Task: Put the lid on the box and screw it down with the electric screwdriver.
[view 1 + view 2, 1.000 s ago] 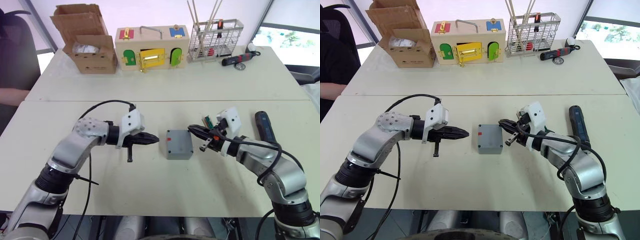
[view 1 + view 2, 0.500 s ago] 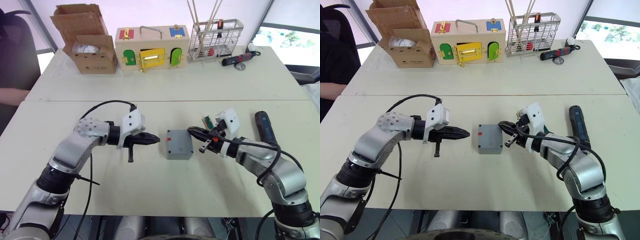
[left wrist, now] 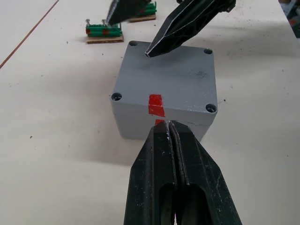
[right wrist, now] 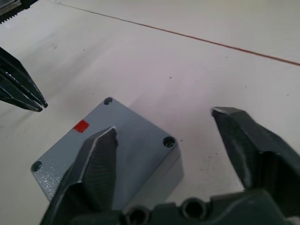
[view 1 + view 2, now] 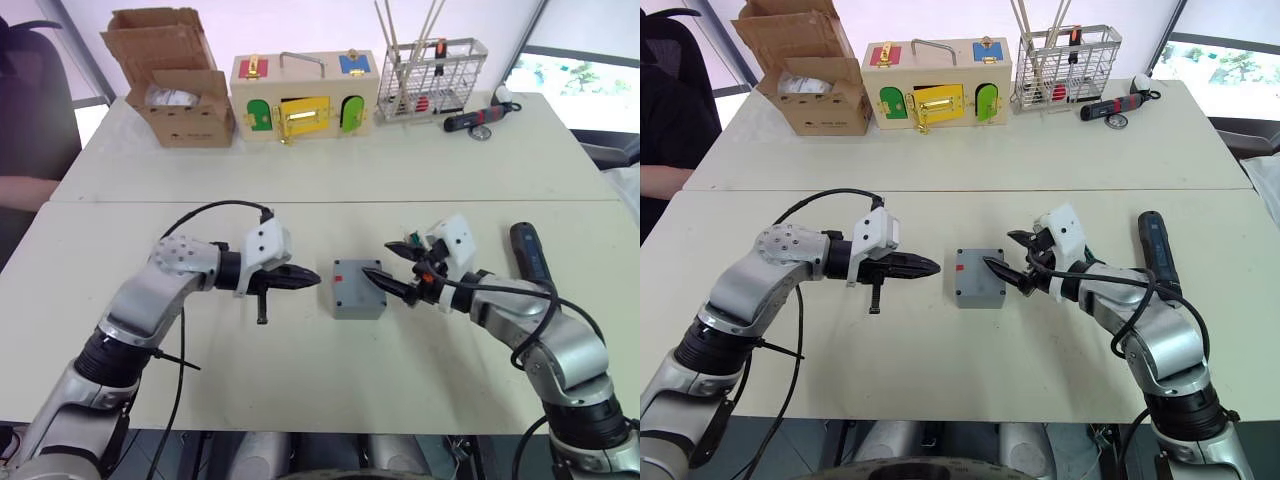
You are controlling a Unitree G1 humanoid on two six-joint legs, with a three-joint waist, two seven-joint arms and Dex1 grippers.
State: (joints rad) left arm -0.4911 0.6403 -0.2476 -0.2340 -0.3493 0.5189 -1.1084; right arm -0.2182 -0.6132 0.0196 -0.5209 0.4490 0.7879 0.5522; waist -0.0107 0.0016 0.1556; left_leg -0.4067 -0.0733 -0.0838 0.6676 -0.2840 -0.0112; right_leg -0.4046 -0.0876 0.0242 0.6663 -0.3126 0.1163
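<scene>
Smooth cream table (image 5: 330, 390): open surface all around mid-table. Thick black cylindrical electric screwdriver (image 5: 528, 254) lies at 3 o'clock, long axis running near-to-far. Matte grey square plastic box (image 5: 358, 289) sits mid-table, flat grey lid (image 3: 171, 79) seated on it, corner holes showing. Left gripper (image 5: 312, 280), fingers pressed together, points at the red mark. Right gripper (image 4: 165, 140) is spread apart, one finger (image 5: 1000, 273) over the lid.

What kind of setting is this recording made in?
Probably a robot test bench in a lab or workshop: pale tables carry a wire tool rack, a wooden latch box with coloured doors, and a grey junction box between the arms.
</scene>
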